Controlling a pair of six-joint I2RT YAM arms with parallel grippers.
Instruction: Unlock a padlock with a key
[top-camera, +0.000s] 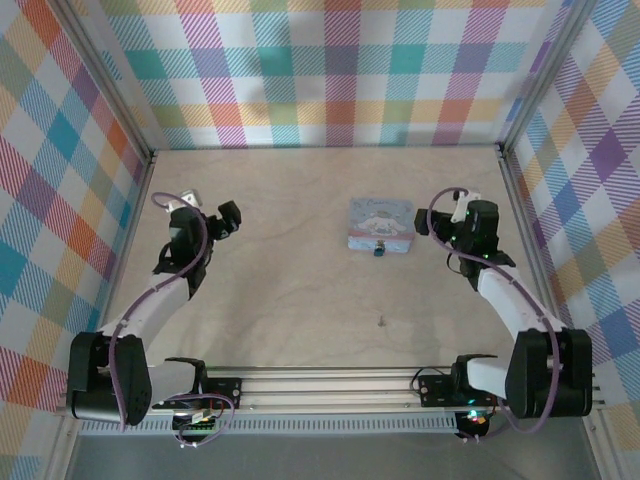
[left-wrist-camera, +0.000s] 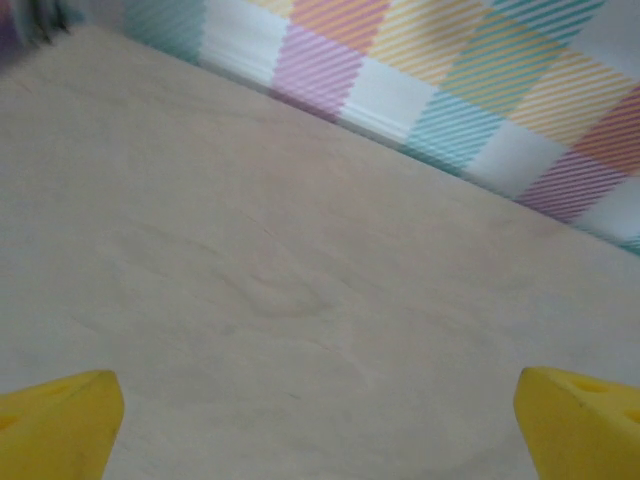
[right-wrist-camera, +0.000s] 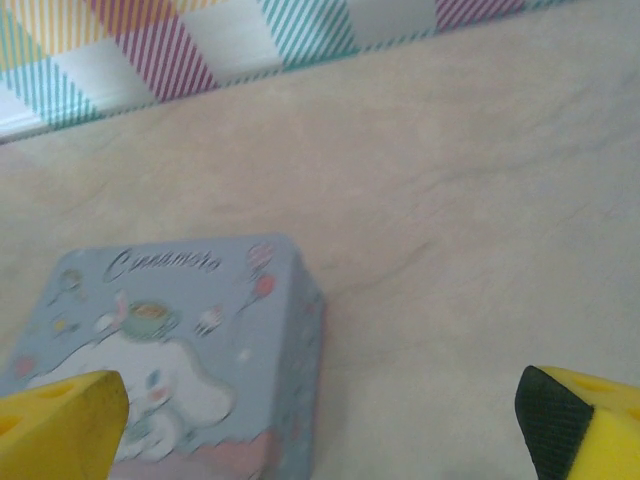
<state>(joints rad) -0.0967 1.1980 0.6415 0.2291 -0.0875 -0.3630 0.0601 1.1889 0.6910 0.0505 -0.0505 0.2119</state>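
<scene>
- Yellow fingertips (right-wrist-camera: 60, 420) of the right claw (right-wrist-camera: 320, 425) gape wide by the cartoon tin (right-wrist-camera: 190, 340).
- Left claw (left-wrist-camera: 320, 430) is open too, holding nothing.
- Padlock (top-camera: 380, 250) sits right at the tin's near side, mid table (top-camera: 280, 290).
- Key (top-camera: 381, 321) lies alone, closer to the near edge; so thin, a claw could slip and push it away.

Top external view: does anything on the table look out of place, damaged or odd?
Nothing looks spilled or damaged. The tin sits flat, the padlock rests at its near edge, and the key lies alone on the bare table, apart from both.
</scene>
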